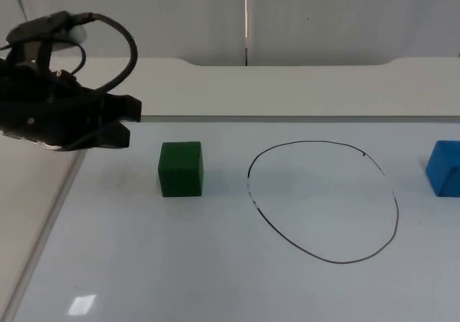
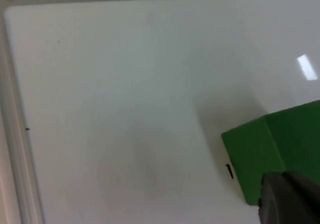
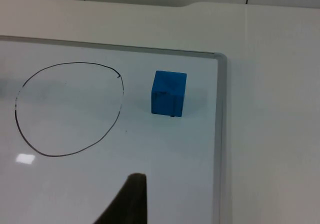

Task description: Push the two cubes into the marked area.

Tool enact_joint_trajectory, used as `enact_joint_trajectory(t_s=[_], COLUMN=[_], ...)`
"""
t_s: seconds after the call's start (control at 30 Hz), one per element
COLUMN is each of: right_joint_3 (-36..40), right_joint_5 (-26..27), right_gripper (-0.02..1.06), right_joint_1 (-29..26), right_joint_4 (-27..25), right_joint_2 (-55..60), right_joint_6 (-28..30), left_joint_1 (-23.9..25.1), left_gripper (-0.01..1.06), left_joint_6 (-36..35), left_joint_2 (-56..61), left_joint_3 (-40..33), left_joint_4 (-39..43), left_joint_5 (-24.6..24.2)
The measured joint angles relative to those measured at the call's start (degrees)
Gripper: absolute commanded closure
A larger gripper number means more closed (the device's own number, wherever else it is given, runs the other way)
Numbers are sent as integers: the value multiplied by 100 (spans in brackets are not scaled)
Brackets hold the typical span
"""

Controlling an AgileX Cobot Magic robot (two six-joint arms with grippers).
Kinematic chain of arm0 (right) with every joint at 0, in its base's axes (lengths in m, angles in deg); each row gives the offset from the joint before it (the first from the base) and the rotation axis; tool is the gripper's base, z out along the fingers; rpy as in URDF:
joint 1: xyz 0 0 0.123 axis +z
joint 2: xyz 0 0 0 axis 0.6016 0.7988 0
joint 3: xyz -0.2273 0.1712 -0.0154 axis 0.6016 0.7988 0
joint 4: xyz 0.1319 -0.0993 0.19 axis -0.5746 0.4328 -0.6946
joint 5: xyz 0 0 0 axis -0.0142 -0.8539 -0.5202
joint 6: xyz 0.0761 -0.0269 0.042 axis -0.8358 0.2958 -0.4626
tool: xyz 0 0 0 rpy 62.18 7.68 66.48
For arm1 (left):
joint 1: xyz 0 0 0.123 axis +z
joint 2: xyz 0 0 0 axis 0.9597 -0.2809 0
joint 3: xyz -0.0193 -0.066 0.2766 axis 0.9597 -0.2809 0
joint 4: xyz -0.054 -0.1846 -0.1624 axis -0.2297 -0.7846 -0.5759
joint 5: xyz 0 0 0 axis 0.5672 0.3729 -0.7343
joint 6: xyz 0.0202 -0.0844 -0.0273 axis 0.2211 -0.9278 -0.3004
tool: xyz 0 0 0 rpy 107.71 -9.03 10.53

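Note:
A green cube (image 1: 180, 168) rests on the whiteboard, left of a hand-drawn black circle (image 1: 323, 201) that marks the area. My left gripper (image 1: 126, 123) hovers just left of and slightly behind that cube, apart from it. Seen from the left wrist, the green cube (image 2: 277, 154) lies close in front of the left gripper (image 2: 290, 199). A blue cube (image 1: 445, 167) stands right of the circle, outside the line. From the right wrist, the blue cube (image 3: 169, 93) sits beside the circle (image 3: 67, 109), with my right gripper (image 3: 131, 194) held well back from it.
The whiteboard's raised frame runs along its left edge (image 1: 43, 221), its back edge (image 1: 287, 118) and its right edge (image 3: 218, 134). Beyond the back edge is a white table strip, then the grey partition wall (image 1: 323, 13).

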Motion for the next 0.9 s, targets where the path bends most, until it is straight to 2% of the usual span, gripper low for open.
enact_joint_trajectory(t_s=[0.33, 0.9], right_joint_3=[0, 0], right_joint_5=[0, 0], right_gripper=[-1, -1], right_joint_1=[0, 0], right_joint_4=[0, 0], right_joint_2=[0, 0], right_joint_6=[0, 0], left_joint_1=[0, 0], left_gripper=[105, 105], left_joint_6=[0, 142], left_joint_2=[-665, -1414], left_joint_3=[484, 704], left_joint_4=[-13, -407], left_joint_5=[3, -22])
